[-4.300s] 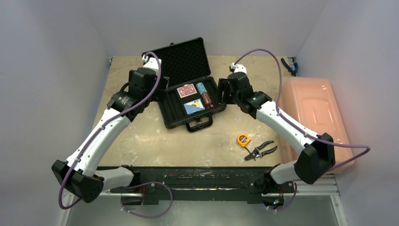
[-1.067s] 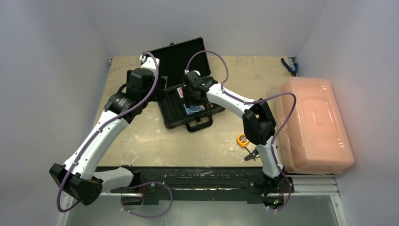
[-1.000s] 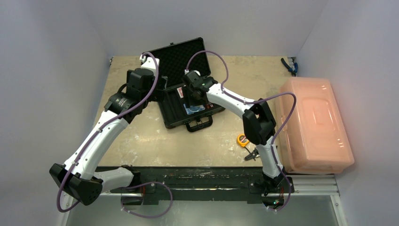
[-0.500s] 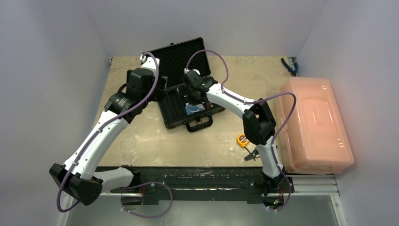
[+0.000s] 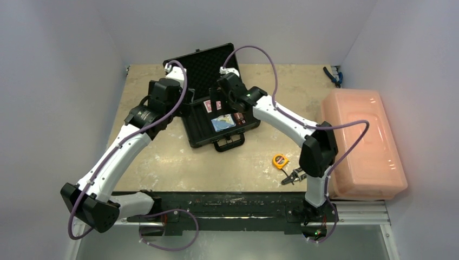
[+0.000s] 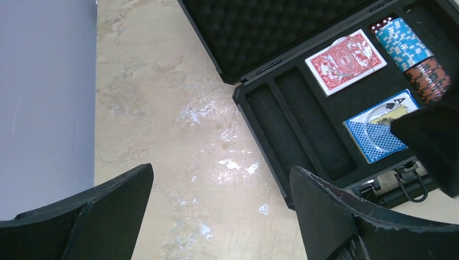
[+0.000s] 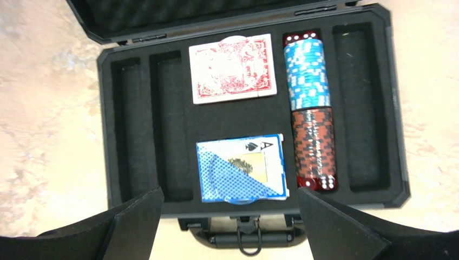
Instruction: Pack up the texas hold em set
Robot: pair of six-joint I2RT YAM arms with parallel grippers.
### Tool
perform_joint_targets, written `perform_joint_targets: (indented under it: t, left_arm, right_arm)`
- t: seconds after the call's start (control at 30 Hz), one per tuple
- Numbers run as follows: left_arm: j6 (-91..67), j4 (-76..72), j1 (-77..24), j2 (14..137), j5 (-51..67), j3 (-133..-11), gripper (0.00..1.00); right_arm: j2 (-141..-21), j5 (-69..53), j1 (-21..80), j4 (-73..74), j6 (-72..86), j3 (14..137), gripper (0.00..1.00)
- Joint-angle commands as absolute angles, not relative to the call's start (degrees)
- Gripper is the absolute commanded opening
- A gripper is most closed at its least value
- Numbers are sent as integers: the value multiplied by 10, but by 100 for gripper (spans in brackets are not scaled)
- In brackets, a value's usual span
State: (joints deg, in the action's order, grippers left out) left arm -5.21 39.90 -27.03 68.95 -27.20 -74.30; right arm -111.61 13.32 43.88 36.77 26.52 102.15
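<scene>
The texas hold em set (image 5: pixel 216 116) sits in its open black briefcase (image 5: pixel 208 65) at the far middle of the bench (image 5: pixel 162 157). The lid (image 7: pixel 189 13) leans back and the handle (image 7: pixel 249 238) faces the arms.

In the foam lie a red deck (image 7: pixel 233 67), a blue deck (image 7: pixel 241 168), and one row of blue chips (image 7: pixel 306 73) and brown-red chips (image 7: pixel 314 143) with red dice (image 7: pixel 300 37) at each end. The two long slots (image 7: pixel 170 124) on the left are bare.

Loading looks finished, so the step in hand seems to be closing up. The right fingers (image 7: pixel 130 222) hover spread wide above the tray, gripping nothing. The left fingers (image 6: pixel 103 208) are just as wide and empty beside the case's left edge.

Next, one arm probably has to reach behind the lid and swing it down while the other steadies the base, since the case may slide.
</scene>
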Motion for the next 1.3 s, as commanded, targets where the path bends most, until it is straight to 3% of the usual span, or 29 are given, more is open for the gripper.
perform_joint_targets:
  t: [0.0,0.27,0.57,1.27]
  left_arm:
    - [-69,388,-269,718,-254,-748,97]
    - [-129,444,-240,804,-210,-791,94]
    - [-216,513,-186,921,-160,-851,81]
    - [-333,437,-104,1076,-66,-851,61]
  right_arm:
    - [-1043,171,442,335,286,976,99]
    - [-947,221,433,306,313,854,99]
    - [-861,212,411,272,337,728,99]
    - [-774,166,387,258,334,634,99]
